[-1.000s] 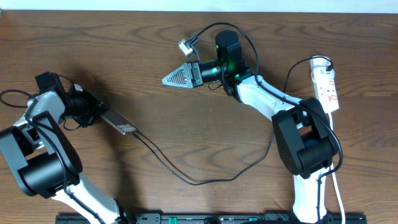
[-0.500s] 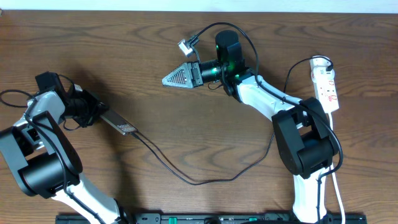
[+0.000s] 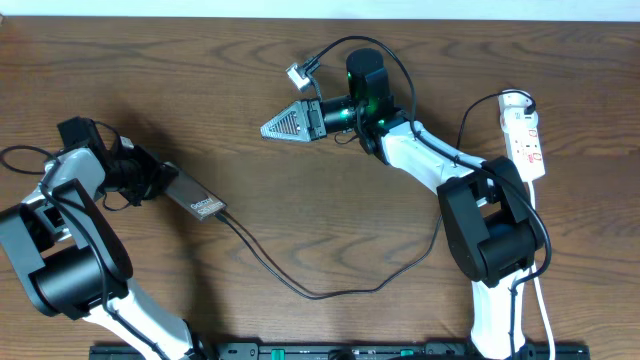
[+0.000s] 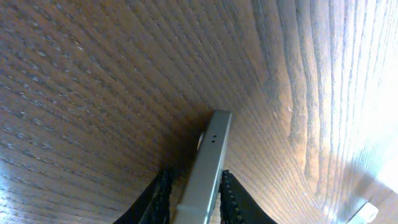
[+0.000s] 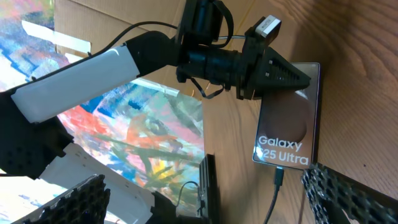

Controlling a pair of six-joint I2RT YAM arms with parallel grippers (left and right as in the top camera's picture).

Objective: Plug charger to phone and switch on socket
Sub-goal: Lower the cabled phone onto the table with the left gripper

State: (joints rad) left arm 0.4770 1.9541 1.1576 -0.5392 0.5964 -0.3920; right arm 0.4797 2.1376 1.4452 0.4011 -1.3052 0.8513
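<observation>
The phone (image 3: 200, 204) is a dark slab at the left, tilted so its white lettering shows. My left gripper (image 3: 160, 185) is opening around its near end. In the left wrist view the phone's grey edge (image 4: 208, 162) runs out from between the fingers (image 4: 194, 186). The right wrist view shows its face (image 5: 289, 124) with "Galaxy S25 Ultra". The charger cable (image 3: 320, 293) loops across the table, and its black plug tip (image 5: 279, 177) sits in the phone's end. My right gripper (image 3: 280, 123) is open and empty, above the table centre, pointing left. The socket (image 3: 525, 135) lies at the far right.
The socket's white cord (image 3: 540, 290) runs down past the right arm's base. A small white camera with a black wire is mounted near the right wrist. The left arm (image 5: 93, 68) fills the middle of the right wrist view. The surface is brown wood.
The phone has turned in my left gripper, so its face and lettering now show from overhead. It also sits slightly further right. The right arm has not moved.
</observation>
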